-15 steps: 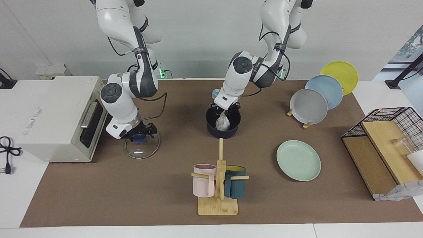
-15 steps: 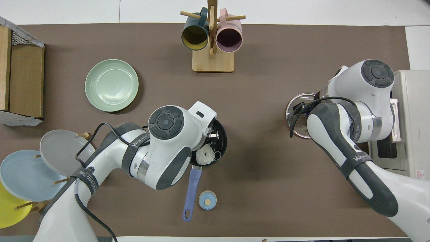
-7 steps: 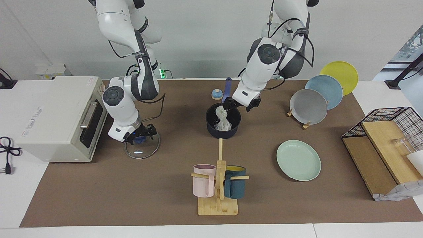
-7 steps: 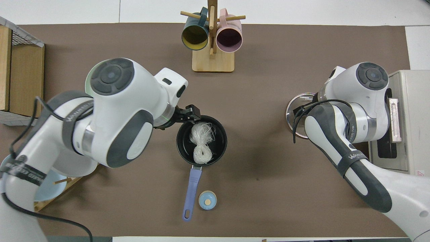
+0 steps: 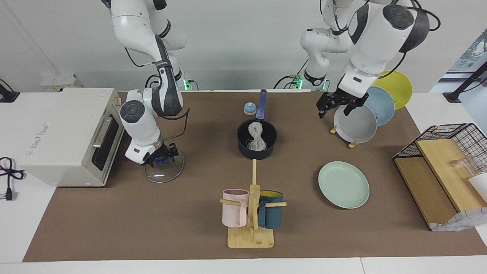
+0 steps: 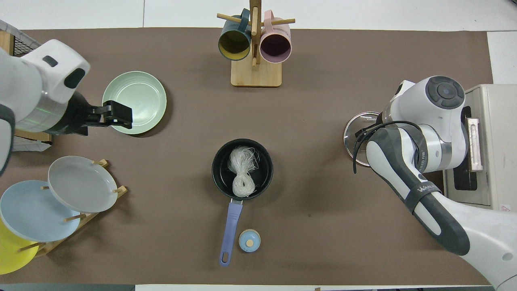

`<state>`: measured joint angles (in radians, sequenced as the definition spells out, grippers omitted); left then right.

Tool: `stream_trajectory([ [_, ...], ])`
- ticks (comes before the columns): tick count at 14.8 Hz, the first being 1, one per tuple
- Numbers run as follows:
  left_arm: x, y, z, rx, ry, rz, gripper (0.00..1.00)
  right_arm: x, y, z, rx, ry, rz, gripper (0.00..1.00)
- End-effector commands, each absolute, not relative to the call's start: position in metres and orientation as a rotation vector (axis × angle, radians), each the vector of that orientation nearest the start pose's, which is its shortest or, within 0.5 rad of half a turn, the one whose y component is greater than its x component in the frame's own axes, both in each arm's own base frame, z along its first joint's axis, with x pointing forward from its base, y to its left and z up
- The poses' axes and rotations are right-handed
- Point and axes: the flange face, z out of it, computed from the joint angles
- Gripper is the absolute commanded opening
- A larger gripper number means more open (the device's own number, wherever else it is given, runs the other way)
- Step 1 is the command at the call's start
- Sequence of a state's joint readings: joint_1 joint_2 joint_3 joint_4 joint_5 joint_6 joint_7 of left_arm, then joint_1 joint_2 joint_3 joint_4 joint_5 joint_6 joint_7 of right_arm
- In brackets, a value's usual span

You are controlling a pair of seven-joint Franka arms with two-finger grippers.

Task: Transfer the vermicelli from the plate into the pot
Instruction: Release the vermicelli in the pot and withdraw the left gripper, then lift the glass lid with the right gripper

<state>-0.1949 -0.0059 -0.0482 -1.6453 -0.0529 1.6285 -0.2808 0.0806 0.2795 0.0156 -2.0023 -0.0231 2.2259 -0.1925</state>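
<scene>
The dark navy pot stands mid-table, its blue handle toward the robots; it also shows in the overhead view. A single whitish vermicelli bundle lies inside it. The mint-green plate lies bare toward the left arm's end. My left gripper is open and empty, raised in the air over the plate's edge. My right gripper is down at the blue knob of a glass lid and waits there.
A mug stand with a pink and a teal mug is farther from the robots than the pot. A rack with grey, blue and yellow plates, a wire basket, an oven and a small blue knob stand around.
My left gripper let go of the vermicelli in the pot, rose, and swung toward the left arm's end, ending over the plate's edge. The right arm hardly moved.
</scene>
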Motion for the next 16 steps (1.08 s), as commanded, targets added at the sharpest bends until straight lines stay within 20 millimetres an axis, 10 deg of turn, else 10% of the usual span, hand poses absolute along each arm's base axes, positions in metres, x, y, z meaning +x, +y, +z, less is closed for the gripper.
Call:
stream_trajectory([
  [1, 0.525, -0.12, 0.613, -3.145, 0.033, 0.063, 1.0, 0.59, 0.042, 0.313, -3.119, -0.503, 0.065, 0.77],
  [11, 0.514, -0.116, 0.608, -3.119, 0.045, 0.094, 1.0, 0.59, 0.047, 0.316, -3.116, -0.514, 0.089, 0.43],
  [16, 0.521, -0.118, 0.613, -3.135, 0.033, 0.09, 1.0, 0.597, 0.051, 0.328, -3.114, -0.524, 0.101, 0.42],
])
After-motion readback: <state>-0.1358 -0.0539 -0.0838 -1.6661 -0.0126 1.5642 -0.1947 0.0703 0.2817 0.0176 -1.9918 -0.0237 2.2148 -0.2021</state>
